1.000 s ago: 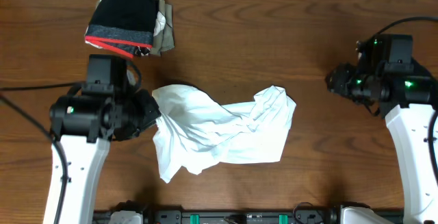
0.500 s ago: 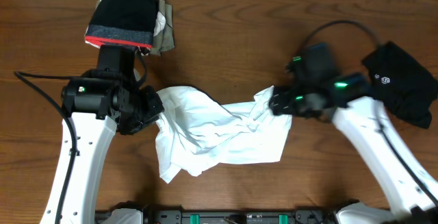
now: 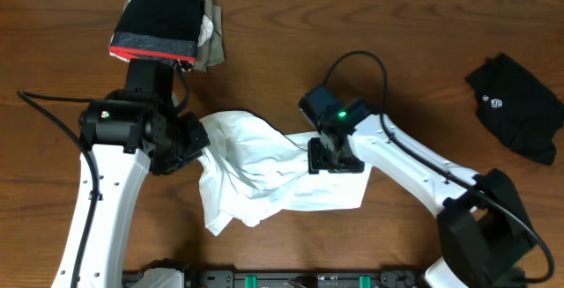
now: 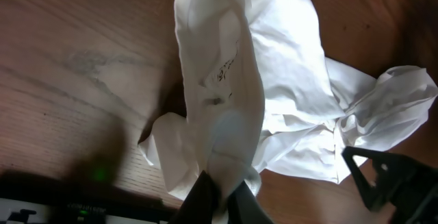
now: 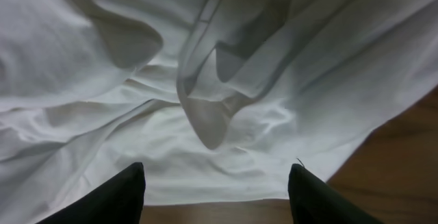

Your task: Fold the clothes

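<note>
The clothes in play are a crumpled white shirt [image 3: 264, 173] at the table's middle and a small black garment with a white logo [image 3: 515, 107] at the far right. My left gripper [image 3: 201, 143] is shut on the shirt's left edge; the left wrist view shows white cloth [image 4: 226, 80] pinched between its fingertips [image 4: 222, 191]. My right gripper [image 3: 331, 156] hovers over the shirt's right part, open. In the right wrist view its two dark fingertips [image 5: 130, 183] stand wide apart above wrinkled cloth [image 5: 205, 80], with nothing between them.
A stack of folded dark and grey garments [image 3: 163, 24] with a red stripe lies at the back left. Bare wooden tabletop [image 3: 414, 77] surrounds the shirt. The right gripper's black fingers [image 4: 390, 183] show at the lower right of the left wrist view.
The right arm has swung from the table's right side to above the shirt's right part, leaving the black garment lying at the far right. The left gripper barely moved, still holding cloth.
</note>
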{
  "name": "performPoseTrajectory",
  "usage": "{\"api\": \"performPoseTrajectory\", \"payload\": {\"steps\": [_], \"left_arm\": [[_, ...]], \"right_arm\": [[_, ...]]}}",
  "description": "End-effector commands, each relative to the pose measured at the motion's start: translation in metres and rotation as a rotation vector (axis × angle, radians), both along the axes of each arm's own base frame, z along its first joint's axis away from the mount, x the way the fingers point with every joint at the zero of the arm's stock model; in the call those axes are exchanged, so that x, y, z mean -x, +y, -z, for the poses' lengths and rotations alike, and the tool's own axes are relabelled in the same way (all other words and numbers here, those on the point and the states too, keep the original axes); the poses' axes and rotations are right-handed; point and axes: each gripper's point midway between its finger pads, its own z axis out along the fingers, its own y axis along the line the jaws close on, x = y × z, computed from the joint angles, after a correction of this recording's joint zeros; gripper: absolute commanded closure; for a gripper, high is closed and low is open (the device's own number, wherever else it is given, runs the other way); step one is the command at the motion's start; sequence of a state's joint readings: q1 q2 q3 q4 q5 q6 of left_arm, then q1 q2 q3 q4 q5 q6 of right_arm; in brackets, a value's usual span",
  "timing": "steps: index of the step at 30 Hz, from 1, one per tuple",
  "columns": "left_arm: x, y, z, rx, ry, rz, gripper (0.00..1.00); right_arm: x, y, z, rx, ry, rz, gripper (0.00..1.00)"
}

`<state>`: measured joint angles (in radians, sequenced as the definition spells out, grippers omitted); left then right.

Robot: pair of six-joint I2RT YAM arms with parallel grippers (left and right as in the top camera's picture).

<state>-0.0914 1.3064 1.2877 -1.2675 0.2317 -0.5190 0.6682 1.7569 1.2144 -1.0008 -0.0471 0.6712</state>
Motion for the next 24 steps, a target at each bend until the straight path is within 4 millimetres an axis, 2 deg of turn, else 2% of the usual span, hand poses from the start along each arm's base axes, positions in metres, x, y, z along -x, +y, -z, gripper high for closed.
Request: {"api": "performPoseTrajectory", "payload": {"steps": [1, 5, 9, 16, 17, 24], "left_arm": [[-0.001, 0.004, -0.001, -0.018, -0.006, 0.005, 0.93], [-0.001, 0.004, -0.001, -0.018, -0.006, 0.005, 0.93], [-0.001, 0.004, -0.001, -0.018, -0.006, 0.005, 0.93], [-0.001, 0.004, -0.001, -0.019, -0.005, 0.009, 0.92], [-0.001, 0.004, -0.001, -0.019, -0.005, 0.009, 0.92], [-0.001, 0.004, -0.001, -0.019, -0.005, 0.009, 0.92]], "right_arm": [[0.000, 0.004, 0.006, 0.026, -0.013, 0.074, 0.35], [0.001, 0.007, 0.013, 0.046, -0.012, 0.102, 0.35], [0.001, 0.006, 0.028, 0.075, 0.009, 0.097, 0.36], [-0.006, -0.005, 0.039, 0.151, -0.020, 0.116, 0.40], [-0.007, -0.005, 0.039, 0.149, -0.024, 0.116, 0.42], [-0.010, -0.002, 0.039, 0.139, -0.037, 0.116, 0.75]]}}
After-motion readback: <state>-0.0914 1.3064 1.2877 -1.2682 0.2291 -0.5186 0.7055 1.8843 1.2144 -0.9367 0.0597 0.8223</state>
